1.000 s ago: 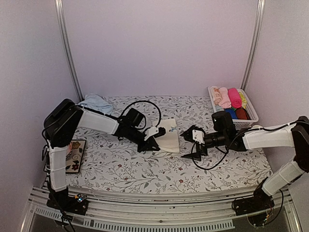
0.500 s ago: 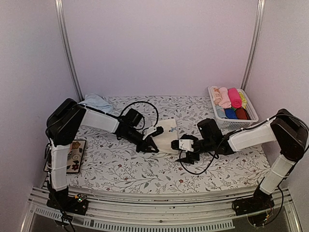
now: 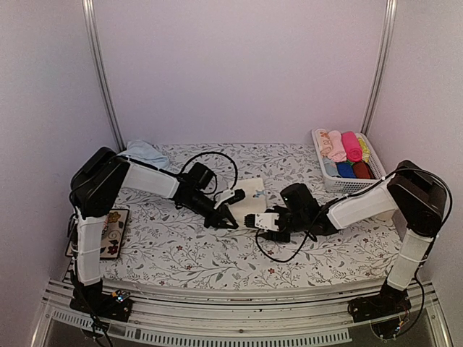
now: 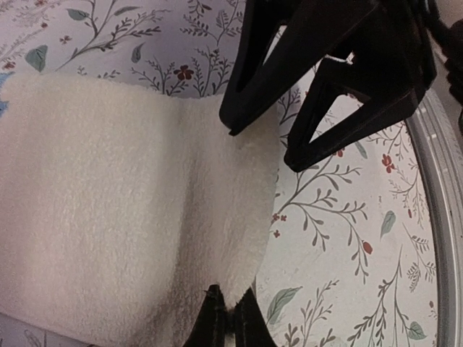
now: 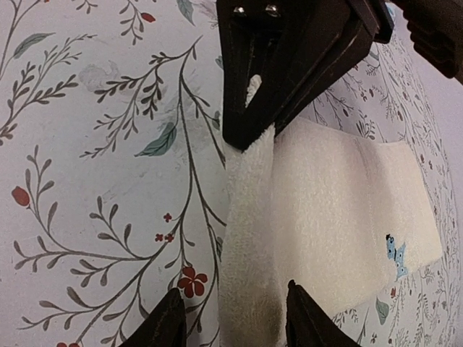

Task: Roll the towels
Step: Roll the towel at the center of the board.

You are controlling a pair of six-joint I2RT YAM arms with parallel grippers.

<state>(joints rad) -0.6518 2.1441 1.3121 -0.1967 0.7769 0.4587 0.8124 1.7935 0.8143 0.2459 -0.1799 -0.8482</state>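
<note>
In the left wrist view, the left gripper (image 4: 228,322) has its fingers pinched together on the near edge of the cream towel (image 4: 123,210), which spreads flat ahead and to the left of them on the flowered tablecloth (image 4: 340,238). Just beyond those fingers, the right gripper (image 4: 259,148) points down at the same edge.

In the right wrist view, the right gripper's fingers stand apart with the towel's thick folded edge between them. One finger touches the cloth and the other is clear of it. Straight ahead of them, the left gripper is clamped on that edge.

From above, both grippers meet at the towel's near side. The blue towel (image 3: 145,153) lies crumpled well behind the left fingers, and a basket (image 3: 362,186) of rolled cloths sits behind the right ones.
</note>
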